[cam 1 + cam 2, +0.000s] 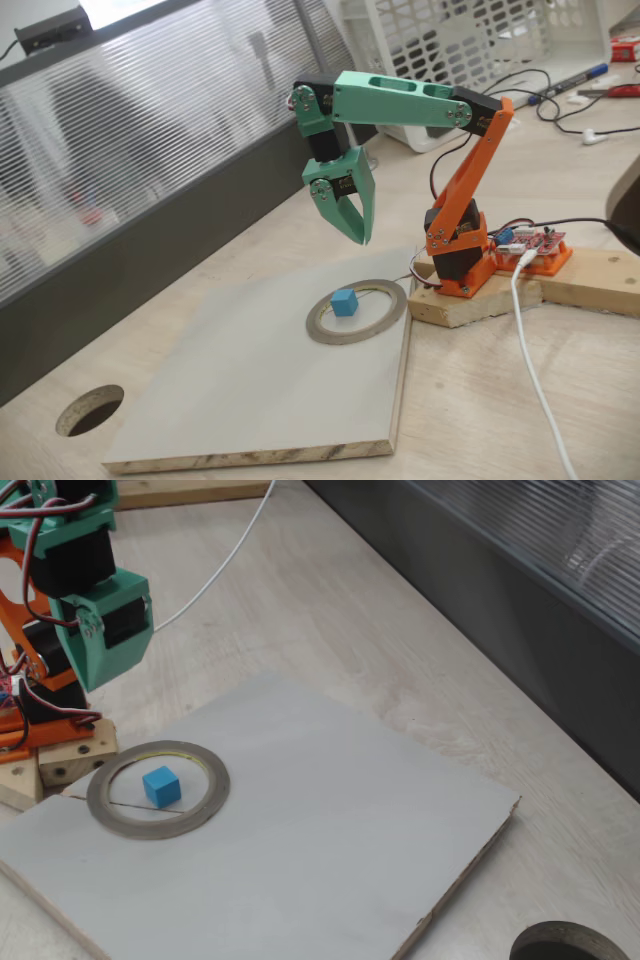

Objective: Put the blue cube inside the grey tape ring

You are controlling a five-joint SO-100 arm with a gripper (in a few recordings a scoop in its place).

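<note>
The green gripper (362, 232) is hanging above the board, pointing down, jaws nearly together and holding nothing. The grey board (240, 390) is sitting on a pale wooden table (330, 610) by a ribbed panel. The little blue cube (345, 302) is lying inside the grey tape ring (330, 331), clear of its rim.

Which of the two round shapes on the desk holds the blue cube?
The grey tape ring, lying flat on the pale board, holds the blue cube. The other round shape is a dark hole cut through the wooden desk, away from the board.
</note>
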